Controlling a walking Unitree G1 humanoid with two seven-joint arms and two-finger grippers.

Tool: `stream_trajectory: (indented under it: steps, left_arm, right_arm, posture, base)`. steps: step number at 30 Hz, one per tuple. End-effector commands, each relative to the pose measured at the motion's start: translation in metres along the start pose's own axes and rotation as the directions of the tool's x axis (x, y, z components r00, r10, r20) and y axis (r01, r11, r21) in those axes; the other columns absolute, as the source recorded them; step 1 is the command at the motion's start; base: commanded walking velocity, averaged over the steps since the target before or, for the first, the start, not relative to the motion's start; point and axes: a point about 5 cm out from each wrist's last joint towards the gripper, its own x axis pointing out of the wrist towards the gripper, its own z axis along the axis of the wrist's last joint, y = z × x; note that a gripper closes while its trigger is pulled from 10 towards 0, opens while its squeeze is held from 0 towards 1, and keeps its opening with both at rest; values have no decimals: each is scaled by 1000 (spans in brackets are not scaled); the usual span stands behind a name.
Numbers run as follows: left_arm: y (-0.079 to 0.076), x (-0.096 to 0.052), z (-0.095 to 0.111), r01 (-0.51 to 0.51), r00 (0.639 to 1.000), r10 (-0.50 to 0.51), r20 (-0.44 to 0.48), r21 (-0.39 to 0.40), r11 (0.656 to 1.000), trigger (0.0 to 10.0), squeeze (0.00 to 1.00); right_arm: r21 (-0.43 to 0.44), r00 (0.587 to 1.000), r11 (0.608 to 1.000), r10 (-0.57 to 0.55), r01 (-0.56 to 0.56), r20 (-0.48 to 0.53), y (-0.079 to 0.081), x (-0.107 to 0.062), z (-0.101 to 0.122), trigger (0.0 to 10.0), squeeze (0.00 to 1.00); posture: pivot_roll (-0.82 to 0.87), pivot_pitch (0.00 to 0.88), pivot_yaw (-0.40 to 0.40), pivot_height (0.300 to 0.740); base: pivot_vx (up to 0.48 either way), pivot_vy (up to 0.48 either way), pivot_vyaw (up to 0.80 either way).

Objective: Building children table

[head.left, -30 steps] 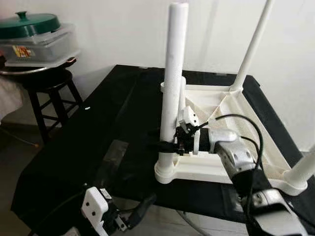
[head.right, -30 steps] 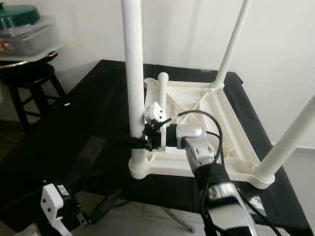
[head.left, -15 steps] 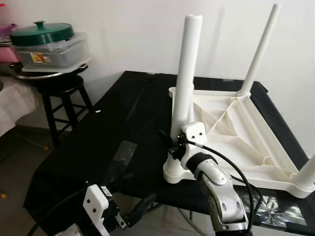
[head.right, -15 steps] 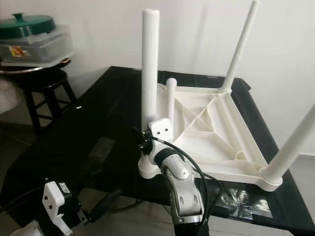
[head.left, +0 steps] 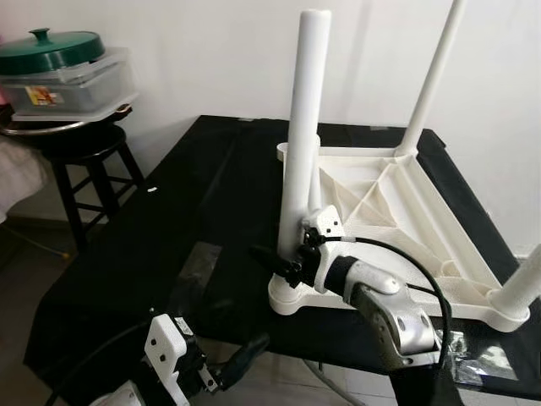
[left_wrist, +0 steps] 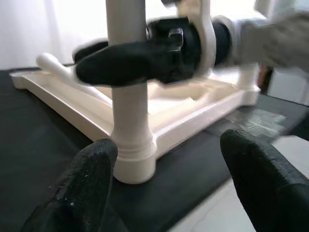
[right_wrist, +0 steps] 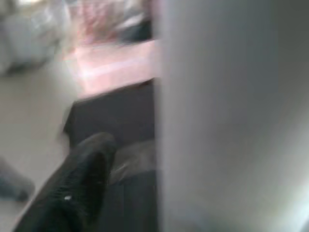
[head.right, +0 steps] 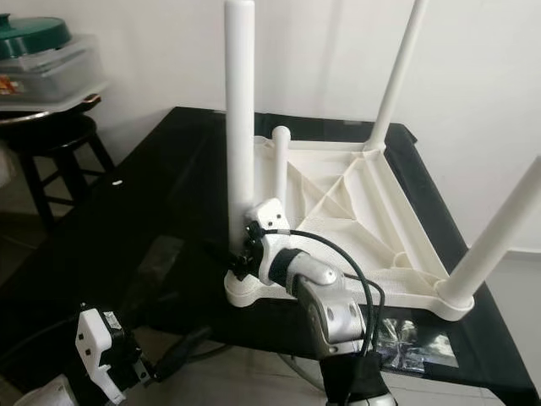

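A white children's table (head.left: 397,203) lies upside down on a black-covered table (head.left: 161,237). Its near-left leg (head.left: 302,127) stands upright in its corner socket. My right gripper (head.left: 279,260) is open around that leg just above the socket, one black finger (left_wrist: 120,65) crossing in front of it. Two more legs (head.left: 433,76) stand at the far right and near right corners, and a white leg (head.right: 280,161) lies along the left side of the upturned top. My left gripper (left_wrist: 169,169) is held open above the height of the table top, at its front edge, facing the socket.
A dark stool (head.left: 80,156) at the left carries a clear container with a green lid (head.left: 59,51). A crumpled clear plastic bag (head.left: 473,347) lies on the black cover near the front right. A white wall stands close behind.
The head views have shifted. My right gripper stays around the base of the near-left leg while its wrist and forearm have swung. The left gripper is held as before.
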Motion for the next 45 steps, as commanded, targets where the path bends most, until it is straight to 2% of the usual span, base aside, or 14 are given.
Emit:
stream_trajectory:
  steps: [1,2,5,12,14,19,21,25,26,29,37,39,43,45]
  left_arm:
    - [-3,-5,-1,61,997,-62,-43,-33,998,10000,0]
    - [4,-4,3,72,996,-71,-58,9,997,10000,0]
    - [34,0,22,57,997,-54,-49,52,997,10000,0]
    - [62,6,53,76,997,-77,19,59,995,10000,0]
    - [73,9,74,145,988,-148,51,64,987,10000,0]
    - [75,5,85,238,971,-239,6,58,970,10000,0]
    - [77,-3,85,280,959,-277,-65,59,958,10000,0]
    - [81,-6,87,285,956,-279,-86,60,957,10000,0]
    - [88,-9,98,289,955,-282,-92,64,955,10000,0]
    - [89,-9,102,296,954,-292,-76,53,954,10000,0]
    - [77,-13,79,268,962,-270,-53,-32,963,10000,0]
    - [67,-16,65,235,971,-237,-30,-77,969,10000,0]
    - [51,-17,50,206,978,-208,-6,-126,970,10000,0]
    - [51,-17,50,206,978,-208,-6,-126,970,10000,0]
  right_arm:
    - [-77,991,988,135,-135,-5,-4,-9,8,10000,67]
    - [-82,989,985,150,-151,-17,-5,-11,9,10000,0]
    - [-98,987,982,158,-161,-34,-11,-12,12,10000,0]
    - [-86,982,978,186,-189,-41,-10,-12,10,10000,0]
    - [-78,978,975,204,-208,-49,-7,-15,5,10000,0]
    - [-73,973,971,222,-226,-54,-8,-21,0,10000,0]
    - [-62,981,980,187,-190,-49,-11,-24,-5,10000,0]
    - [-52,986,985,160,-162,-41,-12,-24,-8,10000,0]
    - [-34,996,995,88,-89,-20,-11,-20,-17,10000,0]
    - [-5,999,999,34,-34,2,-10,-14,-21,10000,0]
    - [42,989,988,-147,146,18,-14,-4,-33,10000,0]
    - [69,981,979,-194,193,14,-14,-5,-39,10000,0]
    - [82,979,976,-202,200,5,-14,-6,-44,10000,0]
    - [82,979,976,-202,200,5,-14,-6,-44,10000,0]
  posture:
    - [59,91,-18,740]
    - [49,93,-16,740]
    - [55,97,-24,740]
    - [47,88,-19,740]
    - [38,79,-9,740]
    - [38,79,-9,740]
    - [36,70,-5,740]
    - [38,62,-10,740]
    - [39,53,-7,740]
    - [38,52,-6,740]
    - [25,52,-3,740]
    - [22,59,-14,740]
    - [20,63,-29,740]
    - [20,63,-29,740]
  base:
    - [0,0,0]
    - [0,0,0]
    - [0,0,0]
    - [0,0,0]
    - [0,0,0]
    - [0,0,0]
    - [0,0,0]
    - [0,0,0]
    - [0,0,0]
    - [0,0,0]
    - [0,0,0]
    - [0,0,0]
    - [0,0,0]
    - [0,0,0]
